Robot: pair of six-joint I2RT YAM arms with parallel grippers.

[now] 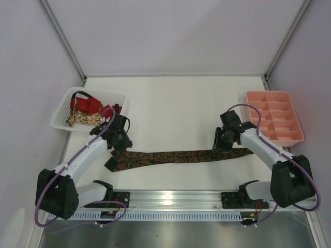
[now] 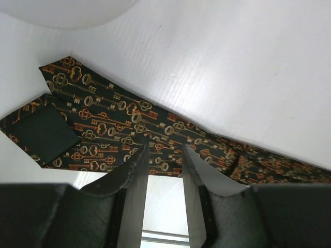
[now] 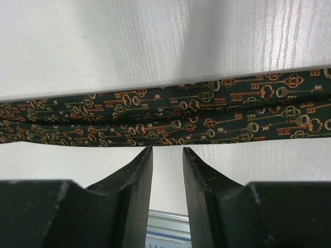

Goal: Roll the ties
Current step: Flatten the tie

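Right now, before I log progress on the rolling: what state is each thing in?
dark tie: unrolled, flat on the table.
red tie: heaped loose in the basket.
floral tie: same heap.
left gripper: open, empty, over the dark tie's wide end.
right gripper: open, empty.
pink tray: no tie inside.

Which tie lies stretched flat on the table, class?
The dark key-patterned tie, laid out full length; the red tie and floral tie sit bunched in the white basket.

arms [image 1: 85, 152]: white links, black joints | cables [image 1: 36, 206]: purple loops | fingers [image 2: 135, 175]: black, tapered, rough-edged
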